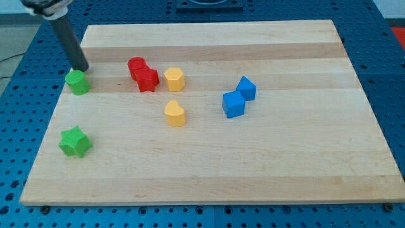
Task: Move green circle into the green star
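Observation:
The green circle [77,82] sits near the board's left edge, in the upper part. The green star [75,141] lies below it, near the left edge toward the view's bottom. My tip [83,68] is at the end of the dark rod coming down from the top left. It stands just above and slightly right of the green circle, touching or nearly touching its upper edge.
A red circle [136,66] and a red star [147,80] sit together in the upper middle. A yellow hexagon [174,78] is to their right, a yellow heart-like block [174,113] below. Two blue blocks [246,87] [233,104] lie right of centre.

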`<state>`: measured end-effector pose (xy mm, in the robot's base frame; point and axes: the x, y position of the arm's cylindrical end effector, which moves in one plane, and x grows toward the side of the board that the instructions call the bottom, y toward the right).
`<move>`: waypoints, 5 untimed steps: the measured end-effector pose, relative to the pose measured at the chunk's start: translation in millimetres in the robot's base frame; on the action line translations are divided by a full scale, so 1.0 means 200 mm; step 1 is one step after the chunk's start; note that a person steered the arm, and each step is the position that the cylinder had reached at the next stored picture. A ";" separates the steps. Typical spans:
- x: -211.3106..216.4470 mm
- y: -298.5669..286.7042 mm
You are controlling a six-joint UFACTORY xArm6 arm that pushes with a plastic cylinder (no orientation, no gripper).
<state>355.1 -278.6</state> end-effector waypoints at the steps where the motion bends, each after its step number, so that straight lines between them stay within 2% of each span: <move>1: 0.34 0.02; 2: 0.61 0.08; 5: 0.61 0.03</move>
